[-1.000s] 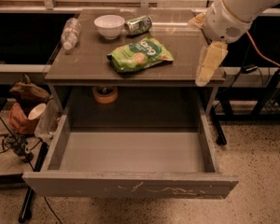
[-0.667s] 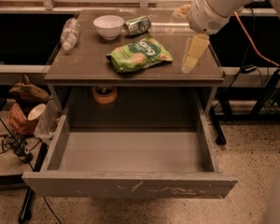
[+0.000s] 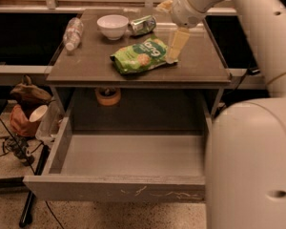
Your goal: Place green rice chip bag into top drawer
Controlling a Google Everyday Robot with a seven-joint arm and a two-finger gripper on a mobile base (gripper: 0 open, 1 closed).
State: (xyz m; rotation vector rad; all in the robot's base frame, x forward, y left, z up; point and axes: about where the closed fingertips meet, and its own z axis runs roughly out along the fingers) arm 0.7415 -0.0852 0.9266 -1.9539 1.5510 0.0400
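The green rice chip bag [image 3: 142,56] lies flat on the grey table top [image 3: 90,66], near its middle. The top drawer [image 3: 119,190] is pulled wide open below the table, and a tape roll shows inside it. My gripper [image 3: 175,46] hangs from the white arm at the upper right. Its pale fingers point down and reach the bag's right end.
A white bowl [image 3: 112,26], a green dented can [image 3: 143,25] and a clear plastic bottle [image 3: 73,32] stand at the back of the table. A tape roll [image 3: 107,96] sits under the top. My white arm body [image 3: 250,166] fills the lower right. Cables and a bag lie at the left.
My gripper has moved left from beyond the table's right edge to the bag's right end. My arm body now fills the lower right.
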